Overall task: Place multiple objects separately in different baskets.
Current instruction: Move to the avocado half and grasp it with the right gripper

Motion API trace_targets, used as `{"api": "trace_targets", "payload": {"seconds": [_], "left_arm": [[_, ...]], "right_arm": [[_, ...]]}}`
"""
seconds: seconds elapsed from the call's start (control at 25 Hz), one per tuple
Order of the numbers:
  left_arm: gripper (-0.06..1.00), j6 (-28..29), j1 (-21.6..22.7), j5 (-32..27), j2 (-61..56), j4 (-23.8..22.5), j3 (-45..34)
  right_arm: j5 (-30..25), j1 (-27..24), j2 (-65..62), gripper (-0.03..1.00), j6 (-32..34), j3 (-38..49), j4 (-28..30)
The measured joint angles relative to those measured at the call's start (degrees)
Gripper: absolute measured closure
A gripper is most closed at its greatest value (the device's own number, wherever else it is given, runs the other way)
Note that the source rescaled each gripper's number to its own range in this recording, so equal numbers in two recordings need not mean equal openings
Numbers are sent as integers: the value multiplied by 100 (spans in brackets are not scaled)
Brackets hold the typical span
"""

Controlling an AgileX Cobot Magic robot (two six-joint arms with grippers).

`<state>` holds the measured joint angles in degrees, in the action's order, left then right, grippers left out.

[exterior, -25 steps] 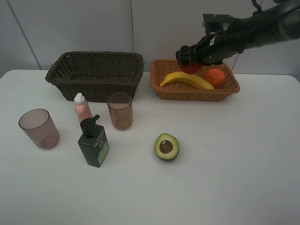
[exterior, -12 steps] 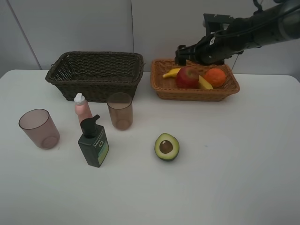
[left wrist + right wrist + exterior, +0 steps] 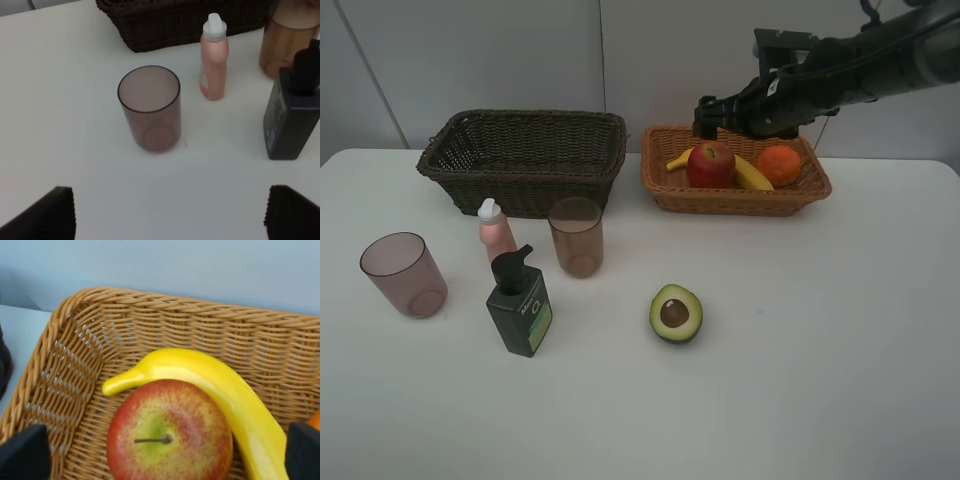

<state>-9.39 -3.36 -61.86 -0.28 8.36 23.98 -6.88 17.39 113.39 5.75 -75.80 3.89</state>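
Note:
The red apple (image 3: 711,165) lies in the light tan basket (image 3: 740,201) against the yellow banana (image 3: 756,176), with the orange (image 3: 780,165) beside them. My right gripper (image 3: 708,124) hangs open just above the apple, apart from it. In the right wrist view the apple (image 3: 170,440) and banana (image 3: 220,385) lie below the open right gripper (image 3: 165,454). The halved avocado (image 3: 676,313), two cups (image 3: 404,275) (image 3: 577,237), pink bottle (image 3: 496,232) and pump bottle (image 3: 520,305) stand on the table. My left gripper (image 3: 172,215) is open above the table near a cup (image 3: 150,107).
The dark brown basket (image 3: 520,160) stands at the back left with nothing showing inside. The left wrist view shows its wall (image 3: 175,25), the pink bottle (image 3: 214,60), the pump bottle (image 3: 295,115) and the second cup (image 3: 287,35). The white table (image 3: 820,350) extends to the right front.
The right gripper held the apple over the tan basket, then opened. The apple dropped onto the banana and settled slightly left. The gripper stayed in place.

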Motion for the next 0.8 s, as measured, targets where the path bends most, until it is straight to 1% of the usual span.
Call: {"api": "trace_targets", "payload": {"seconds": [0.16, 0.36, 0.52, 0.68, 0.8], "left_arm": [[-6, 0, 0, 0, 0, 0, 0], [-6, 0, 0, 0, 0, 0, 0], [-6, 0, 0, 0, 0, 0, 0], [-6, 0, 0, 0, 0, 0, 0], [-6, 0, 0, 0, 0, 0, 0]], "right_arm": [[-6, 0, -6, -3, 0, 0, -19], [-244, 0, -202, -3, 0, 0, -19], [-690, 0, -463, -3, 0, 0, -6], [-1345, 6, -765, -3, 0, 0, 176], [-1667, 59, -1054, -3, -42, 79, 302]]}}
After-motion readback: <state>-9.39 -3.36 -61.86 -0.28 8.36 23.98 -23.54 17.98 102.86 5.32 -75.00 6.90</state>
